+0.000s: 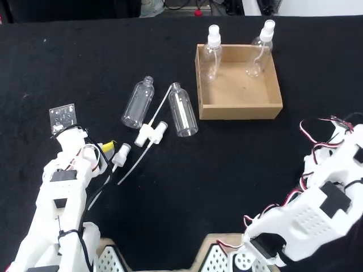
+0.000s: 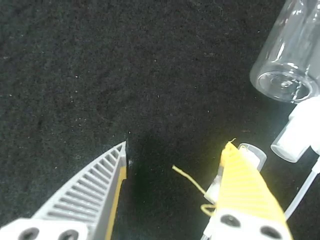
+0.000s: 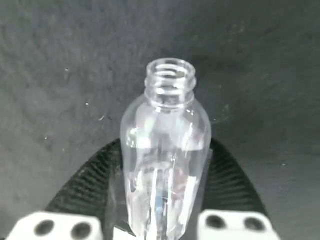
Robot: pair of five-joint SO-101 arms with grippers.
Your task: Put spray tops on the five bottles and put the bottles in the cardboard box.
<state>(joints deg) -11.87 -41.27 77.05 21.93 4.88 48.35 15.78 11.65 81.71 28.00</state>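
Two capped bottles (image 1: 212, 54) (image 1: 260, 51) stand in the cardboard box (image 1: 241, 110). Two open clear bottles (image 1: 138, 103) (image 1: 183, 109) lie left of the box. Beside them rest two spray tops (image 1: 151, 134), and a third spray top (image 1: 121, 154) lies closer to the left arm. My left gripper (image 2: 175, 147) hangs open over the black cloth, its yellow finger (image 2: 242, 185) right beside that third spray top (image 2: 250, 152). A bottle's base (image 2: 285, 82) shows farther off. My right gripper (image 3: 165, 165) is shut on an uncapped clear bottle (image 3: 167, 125), neck pointing away from it.
A small grey plate is fixed to the left arm (image 1: 62, 192). The right arm (image 1: 317, 215) is folded low at the front right, below the box. Black cloth covers the whole table, with open room in the middle front.
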